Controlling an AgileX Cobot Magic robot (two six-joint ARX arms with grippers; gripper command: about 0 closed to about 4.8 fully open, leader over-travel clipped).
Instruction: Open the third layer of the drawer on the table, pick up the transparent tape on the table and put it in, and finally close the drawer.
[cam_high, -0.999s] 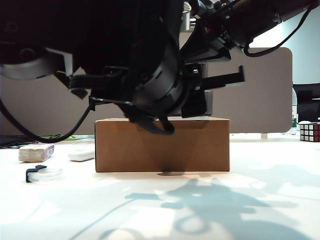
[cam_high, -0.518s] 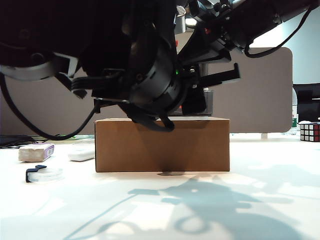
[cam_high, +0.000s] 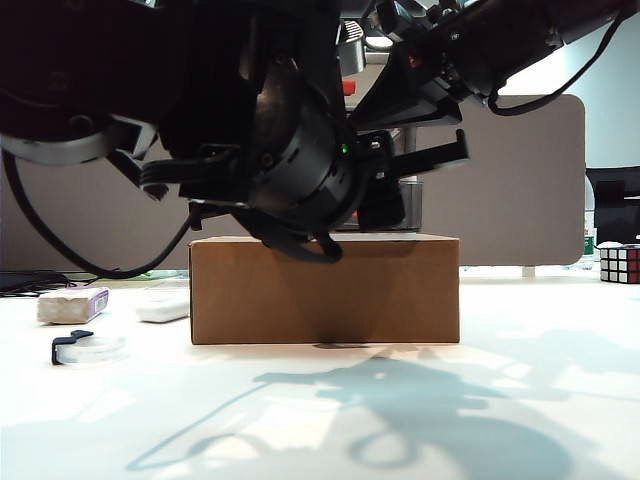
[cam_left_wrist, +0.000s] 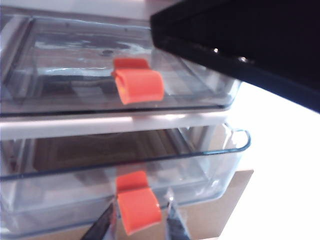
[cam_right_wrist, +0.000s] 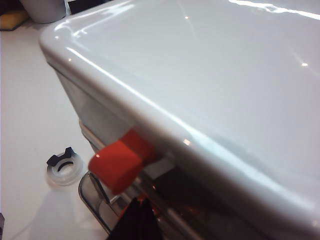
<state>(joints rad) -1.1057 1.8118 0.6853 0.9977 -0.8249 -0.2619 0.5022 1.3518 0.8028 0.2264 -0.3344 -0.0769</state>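
The third layer (cam_left_wrist: 125, 200) stands pulled out past the layer above, long side across the drawer (cam_right_wrist: 210, 65) front, tab facing the left gripper (cam_left_wrist: 137, 227), whose jaws are closing on that tab. Tape (cam_high: 88, 348) lies flat on the table (cam_high: 520, 330), clip leftward. Right gripper (cam_right_wrist: 137, 220) hovers at the drawer's front; jaws shut. Since earlier, the left arm swung slightly left.

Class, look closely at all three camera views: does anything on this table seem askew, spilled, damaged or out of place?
Nothing spilled or damaged. Only the third layer juts out of the drawer, the left gripper straddling its red-orange tab. The transparent tape lies flat on the table; the right gripper hovers at the cabinet's front.
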